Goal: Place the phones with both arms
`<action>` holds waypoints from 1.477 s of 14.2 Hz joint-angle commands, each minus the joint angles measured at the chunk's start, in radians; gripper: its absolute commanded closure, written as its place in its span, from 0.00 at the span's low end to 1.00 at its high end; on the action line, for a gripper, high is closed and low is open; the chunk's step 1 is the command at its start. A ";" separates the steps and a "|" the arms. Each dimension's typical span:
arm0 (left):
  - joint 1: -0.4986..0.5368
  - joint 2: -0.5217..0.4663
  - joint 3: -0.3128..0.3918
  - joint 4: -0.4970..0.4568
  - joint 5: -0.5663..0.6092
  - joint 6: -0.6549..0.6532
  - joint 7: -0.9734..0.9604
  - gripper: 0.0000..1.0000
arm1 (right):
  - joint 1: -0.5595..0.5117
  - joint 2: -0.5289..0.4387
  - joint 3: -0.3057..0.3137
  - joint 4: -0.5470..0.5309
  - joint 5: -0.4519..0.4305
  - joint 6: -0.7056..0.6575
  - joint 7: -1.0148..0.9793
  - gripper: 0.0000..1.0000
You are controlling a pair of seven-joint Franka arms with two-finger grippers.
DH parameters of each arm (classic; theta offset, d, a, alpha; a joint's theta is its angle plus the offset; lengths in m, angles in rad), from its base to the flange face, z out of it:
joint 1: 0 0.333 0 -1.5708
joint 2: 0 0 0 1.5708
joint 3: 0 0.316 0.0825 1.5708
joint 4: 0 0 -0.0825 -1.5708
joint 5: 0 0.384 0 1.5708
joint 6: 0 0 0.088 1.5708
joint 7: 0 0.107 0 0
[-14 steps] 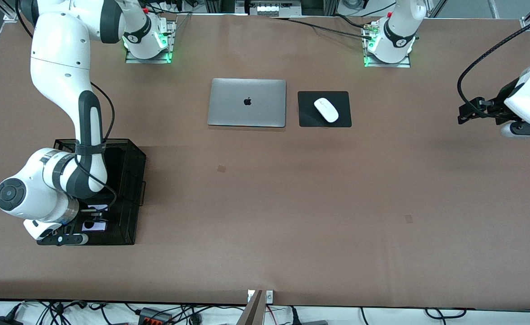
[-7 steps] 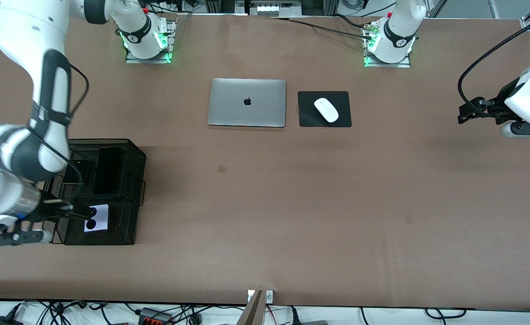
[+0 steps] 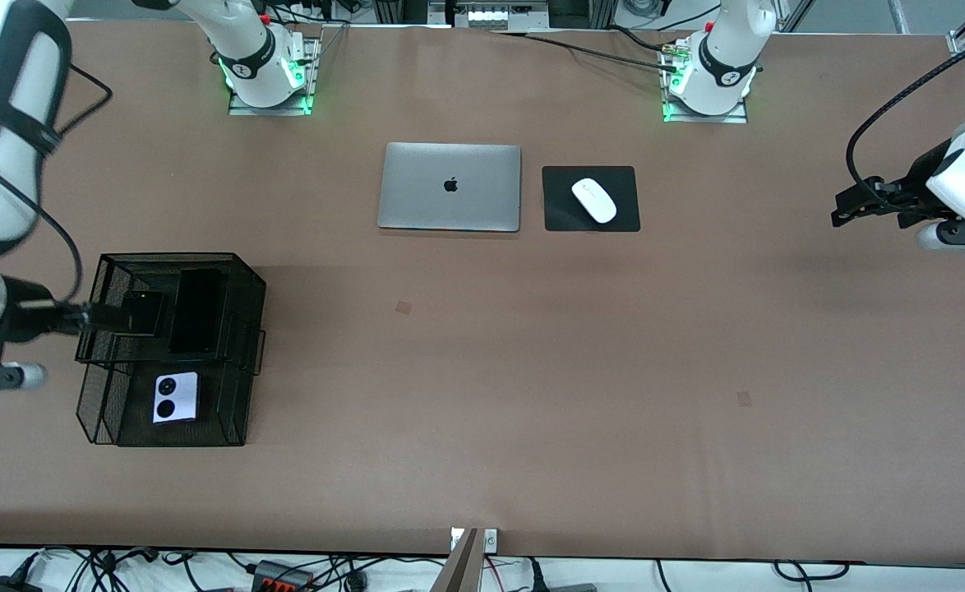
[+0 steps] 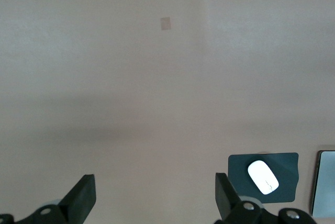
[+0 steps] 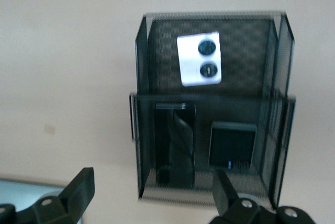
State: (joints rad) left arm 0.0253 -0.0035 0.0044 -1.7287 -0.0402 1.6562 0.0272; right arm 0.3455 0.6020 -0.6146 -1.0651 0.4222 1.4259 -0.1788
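- The right claw (image 3: 108,315) has pulled up and away from the black mesh rack (image 3: 248,362) at the lower left of the front view; a second ago the arm was bent right over the rack and hid most of it. Now the claw sits over the rack's edge at the right arm's end of the table, jaws spread wide and holding nothing.
- With the arm out of the way, all three phones show inside the rack. The lavender-white flip phone (image 3: 176,397) lies flat in the lower tier, nearest the front camera.
- On the raised tier above it, the long black phone (image 3: 196,311) and the small black flip phone (image 3: 142,312) lie side by side.
- The right wrist view looks down on the rack (image 5: 282,77) and confirms it: pale phone (image 5: 199,59) in one section, long phone (image 5: 175,140) and black flip phone (image 5: 232,147) in the other.
- The left claw (image 3: 852,204) waits at the middle right of the front view, over bare table (image 3: 532,370), fingers apart and empty.
- The closed laptop (image 3: 450,187) and the white mouse (image 3: 594,200) on its black pad (image 3: 556,214) sit untouched at upper centre.
- To my eye the placing looks finished, with every phone in the rack and both claws free.
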 commanded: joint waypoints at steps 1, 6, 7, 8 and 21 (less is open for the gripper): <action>0.007 -0.006 0.000 0.006 0.000 0.007 0.023 0.00 | 0.003 -0.031 -0.001 -0.010 -0.016 -0.036 0.024 0.00; 0.010 0.011 0.003 0.017 -0.003 -0.003 0.073 0.00 | 0.004 -0.054 -0.001 -0.006 -0.017 -0.033 0.035 0.00; 0.010 0.011 0.003 0.017 -0.003 -0.003 0.073 0.00 | 0.004 -0.054 -0.002 -0.006 -0.017 -0.032 0.033 0.00; 0.012 0.011 0.003 0.017 -0.003 -0.003 0.074 0.00 | 0.007 -0.060 0.001 -0.006 -0.020 -0.030 0.033 0.00; 0.027 0.013 0.003 0.017 -0.020 -0.007 0.076 0.00 | -0.421 -0.340 0.647 -0.226 -0.428 0.146 0.124 0.00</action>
State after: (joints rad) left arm 0.0401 0.0015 0.0106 -1.7285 -0.0425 1.6589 0.0755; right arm -0.0601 0.3126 -0.0052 -1.2227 0.0198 1.5475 -0.0760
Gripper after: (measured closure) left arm 0.000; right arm 0.000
